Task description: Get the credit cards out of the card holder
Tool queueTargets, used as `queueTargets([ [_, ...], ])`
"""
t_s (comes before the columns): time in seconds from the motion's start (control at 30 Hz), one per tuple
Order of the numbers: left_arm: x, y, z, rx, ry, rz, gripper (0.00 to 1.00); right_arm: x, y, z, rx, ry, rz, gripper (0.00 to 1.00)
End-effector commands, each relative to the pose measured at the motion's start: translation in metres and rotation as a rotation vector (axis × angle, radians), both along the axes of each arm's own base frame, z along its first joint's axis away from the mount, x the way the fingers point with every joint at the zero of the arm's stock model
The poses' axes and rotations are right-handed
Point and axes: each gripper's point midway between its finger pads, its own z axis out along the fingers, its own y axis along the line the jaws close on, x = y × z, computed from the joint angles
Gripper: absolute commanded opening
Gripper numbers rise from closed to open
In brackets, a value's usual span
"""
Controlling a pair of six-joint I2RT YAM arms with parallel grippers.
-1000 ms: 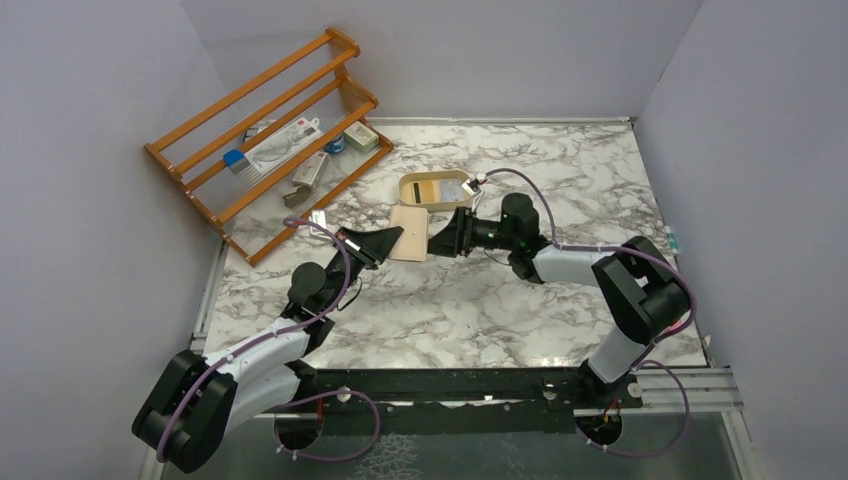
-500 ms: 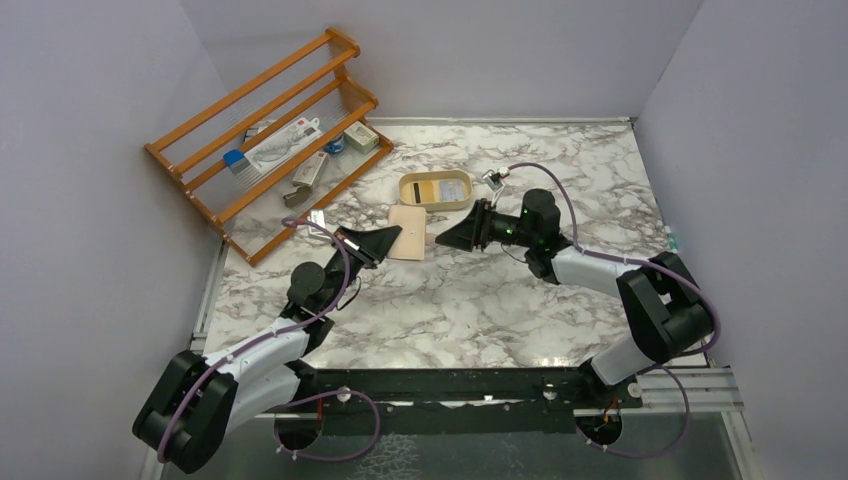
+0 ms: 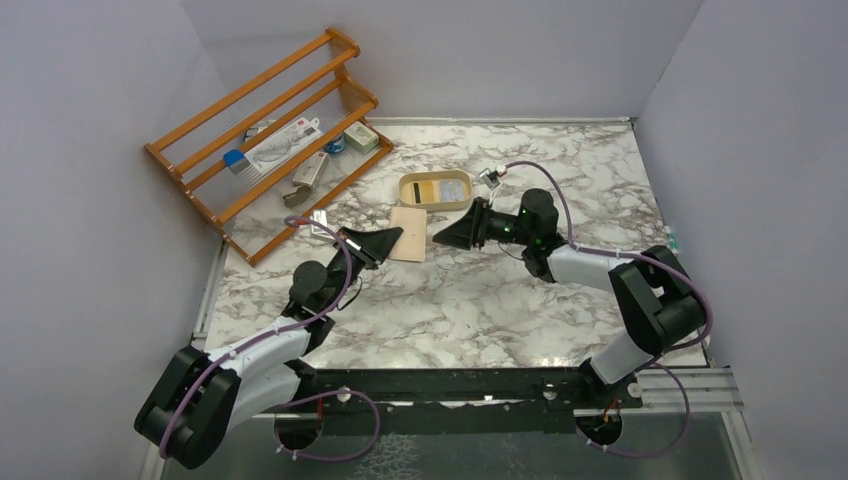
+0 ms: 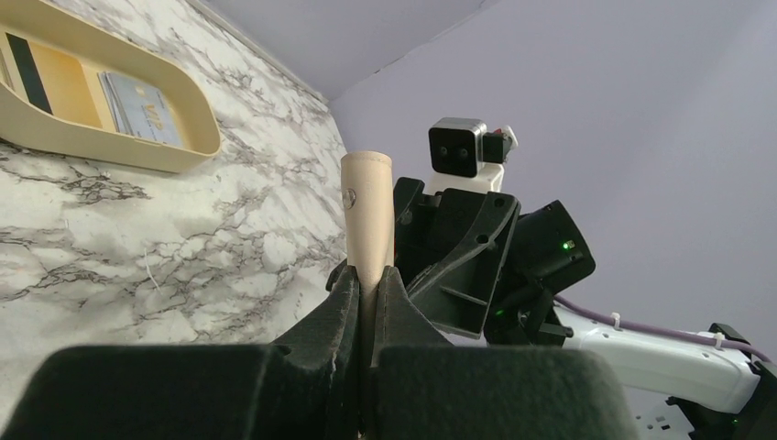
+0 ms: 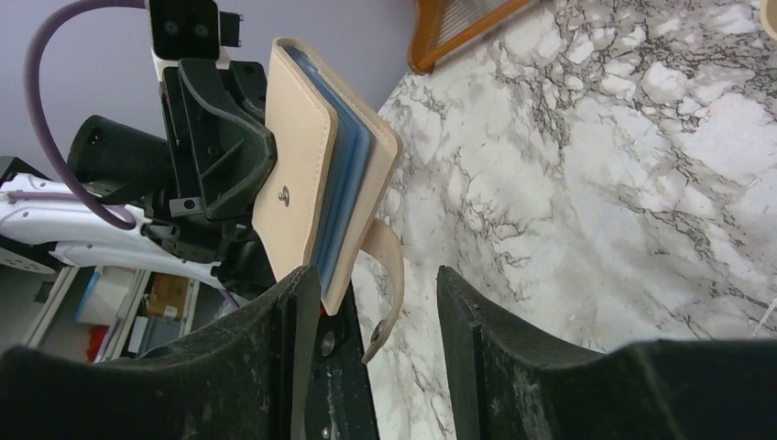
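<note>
The tan card holder (image 3: 408, 247) is held flat above the table by my left gripper (image 3: 388, 240), which is shut on its edge (image 4: 368, 215). In the right wrist view the holder (image 5: 293, 174) is partly open, with light blue cards (image 5: 353, 183) inside and its snap tab (image 5: 389, 275) hanging loose. My right gripper (image 3: 438, 238) is open and empty just right of the holder, its fingers (image 5: 293, 357) apart from it. A yellowish card with a black stripe (image 4: 46, 82) and a light blue card (image 4: 137, 110) lie in the cream tray (image 3: 437, 207).
A wooden rack (image 3: 270, 140) with small packets stands at the back left. The cream tray sits just behind the holder. Grey walls close in the marble table on three sides.
My right gripper has drawn back to the right, from against the card holder to a short gap away from it. The left gripper and holder have stayed in place.
</note>
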Motion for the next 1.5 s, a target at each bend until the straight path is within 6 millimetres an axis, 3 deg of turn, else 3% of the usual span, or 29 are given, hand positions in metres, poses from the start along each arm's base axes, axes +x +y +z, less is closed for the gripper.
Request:
queueTargets([
  [0.0,0.0,-0.002,0.02,-0.027,-0.058,-0.016,0.0,0.002,0.005,0.013,0.035,-0.049,0.036,0.54],
  [1.23,0.001,-0.004,0.027,-0.047,-0.07,-0.023,0.0,0.0,0.032,0.003,0.041,-0.012,0.103,0.49],
  [1.33,0.001,-0.004,0.027,-0.047,-0.07,-0.021,0.0,-0.002,0.034,0.003,0.047,-0.008,0.113,0.45],
  [1.47,0.001,-0.003,0.026,-0.046,-0.069,-0.018,0.0,-0.004,0.034,0.002,0.049,-0.005,0.119,0.31],
])
